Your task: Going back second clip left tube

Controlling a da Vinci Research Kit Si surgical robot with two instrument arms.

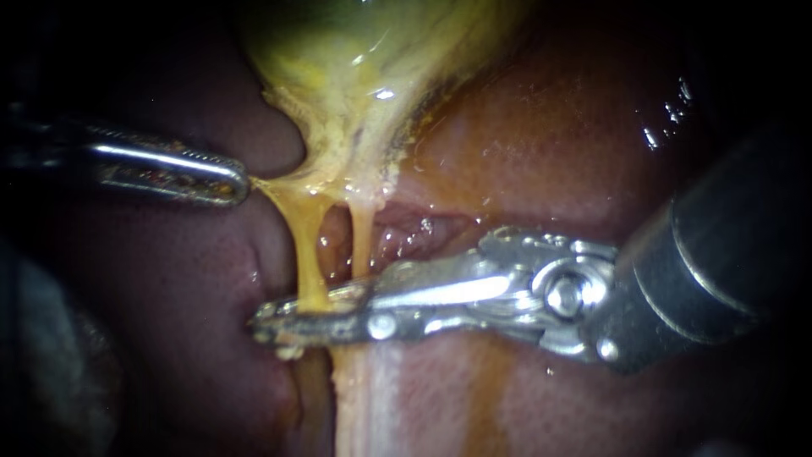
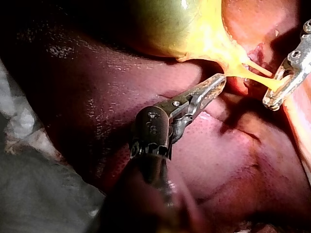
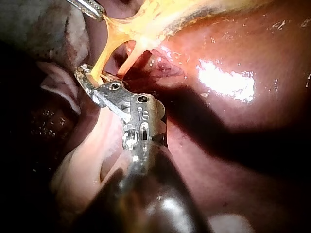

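In the endoscope view, the shiny thin metal left instrument [image 1: 233, 179] comes in from the left. Its jaws are pressed together and pinch the yellow edge of the green-yellow, baggy gallbladder [image 1: 355, 51] at its narrow end. Two thin strings hang down from there. The orange left tube [image 1: 309, 245] is just beside the paler right tube [image 1: 362, 237]. The big silver right instrument [image 1: 275, 326] comes in from the right and lies across both. Its long jaws sit close together and squeeze the left tube low down. The wet, red-brown liver [image 1: 550, 144] lies behind it all.

In the left wrist view, the left instrument [image 2: 218, 82] points ahead and its tip nips the yellow edge of the gallbladder [image 2: 165, 24]. The left tube [image 2: 255, 79] stretches from there into the tip of the right instrument [image 2: 273, 97]. A grey-white cloth [image 2: 29, 194] lies off beside the liver [image 2: 97, 87].

In the right wrist view, the right instrument [image 3: 86, 74] holds the left tube [image 3: 99, 56] in its tip. The right tube [image 3: 130, 59] runs just beside the jaws, outside them. The left instrument [image 3: 92, 7] is ahead, at the top of the strings.
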